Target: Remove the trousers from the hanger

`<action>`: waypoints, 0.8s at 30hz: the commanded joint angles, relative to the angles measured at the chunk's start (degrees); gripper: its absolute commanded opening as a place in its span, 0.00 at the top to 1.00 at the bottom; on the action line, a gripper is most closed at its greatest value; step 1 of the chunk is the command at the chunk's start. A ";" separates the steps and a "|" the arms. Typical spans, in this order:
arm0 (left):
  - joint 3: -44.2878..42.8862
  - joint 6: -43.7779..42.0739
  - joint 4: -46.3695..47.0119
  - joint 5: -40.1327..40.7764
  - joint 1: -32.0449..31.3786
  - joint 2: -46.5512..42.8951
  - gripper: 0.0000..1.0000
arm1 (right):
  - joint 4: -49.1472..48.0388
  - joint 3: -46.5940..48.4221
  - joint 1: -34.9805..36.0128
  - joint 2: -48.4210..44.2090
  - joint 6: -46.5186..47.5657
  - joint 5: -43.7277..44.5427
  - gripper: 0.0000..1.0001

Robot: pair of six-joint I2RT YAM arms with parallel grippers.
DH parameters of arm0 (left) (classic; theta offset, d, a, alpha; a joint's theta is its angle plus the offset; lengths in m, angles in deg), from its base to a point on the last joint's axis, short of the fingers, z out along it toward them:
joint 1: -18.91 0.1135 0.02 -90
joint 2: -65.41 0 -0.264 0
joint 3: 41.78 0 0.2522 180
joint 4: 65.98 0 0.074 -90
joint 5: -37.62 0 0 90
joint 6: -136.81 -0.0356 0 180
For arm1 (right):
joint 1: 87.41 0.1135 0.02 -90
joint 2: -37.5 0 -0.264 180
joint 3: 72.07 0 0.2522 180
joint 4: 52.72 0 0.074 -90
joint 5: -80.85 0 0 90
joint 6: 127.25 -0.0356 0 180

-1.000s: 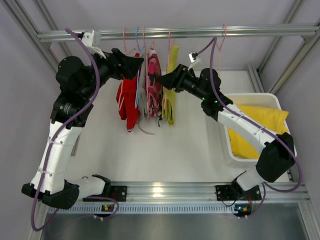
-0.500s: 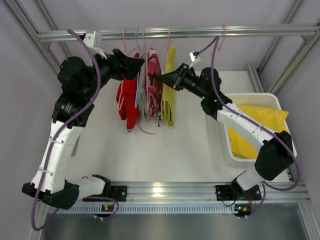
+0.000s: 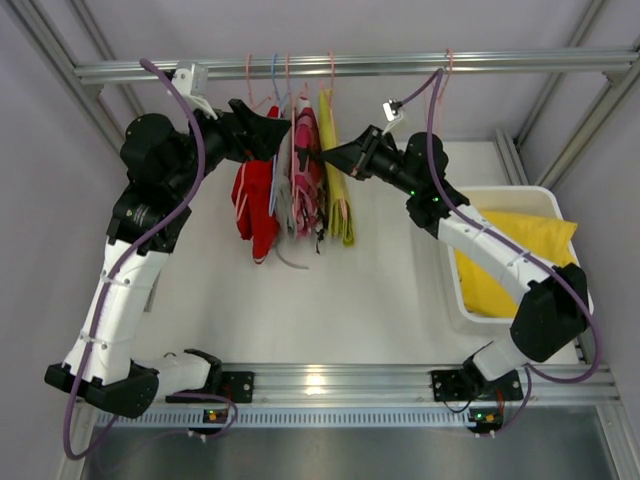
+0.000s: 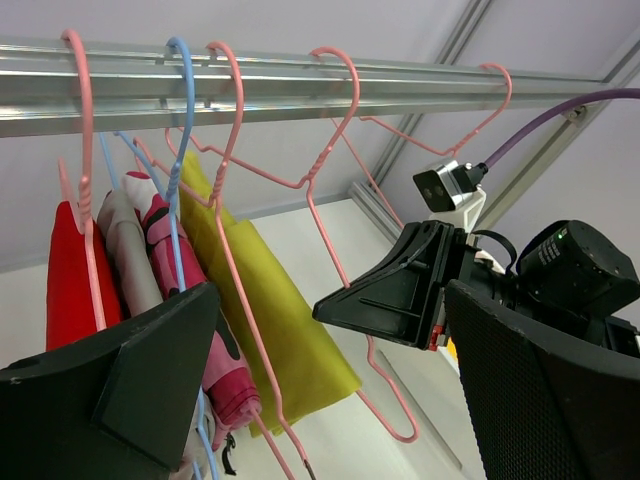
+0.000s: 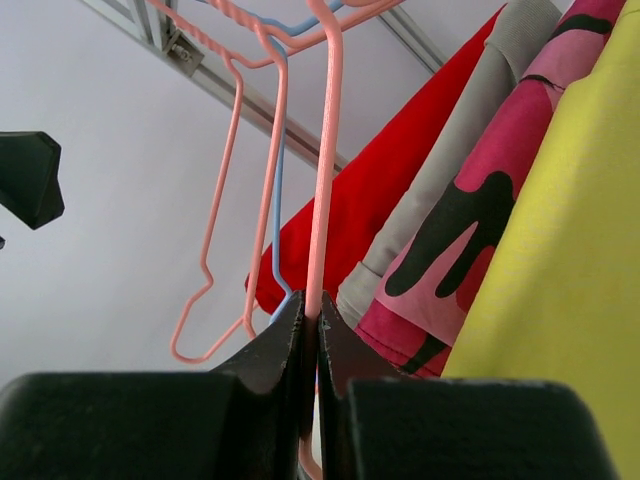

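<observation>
A metal rail (image 3: 350, 65) runs above the far edge of the white tabletop (image 3: 300, 300), and clothes hang from it over the far middle.

The left gripper (image 3: 268, 128) is raised close to the rail at the left end of the clothes. Its jaws are spread wide with nothing between them.

Beside it hangs a red garment (image 3: 255, 200), then a grey garment (image 5: 470, 160), then a pink garment (image 3: 308, 165) with a dark camouflage pattern. Next hang the green trousers (image 3: 340, 190), dull yellow-green and folded long.

The right gripper (image 5: 311, 318) reaches in from the right. Its jaws are pressed together on the thin wire of a pink hanger (image 5: 326, 150), just beside the green trousers. It is unclear whether this hanger carries them.

At the right edge sits a white bin (image 3: 505, 192) with the yellow trousers (image 3: 520, 240), bright yellow, lying loose inside.
</observation>
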 commanded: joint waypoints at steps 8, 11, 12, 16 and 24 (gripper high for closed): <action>0.09 1.29 2.41 0.29 0.10 0.01 0.01 | -10.74 8.25 -1.77 -7.61 2.52 -2.26 1.00; 0.36 1.47 2.84 0.03 0.10 0.19 0.01 | -10.48 9.48 -3.00 -7.79 1.82 -1.82 1.00; 0.27 1.73 2.93 -0.06 0.10 0.27 0.01 | -10.56 10.09 -3.79 -7.70 1.29 -1.56 1.00; 0.18 2.00 3.02 -0.59 0.18 0.71 0.01 | -10.21 10.80 -5.46 -8.23 0.41 -1.47 1.00; 3.43 8.13 7.49 -11.11 0.18 1.15 0.01 | -8.02 4.22 -5.82 -15.07 -0.29 -1.21 1.00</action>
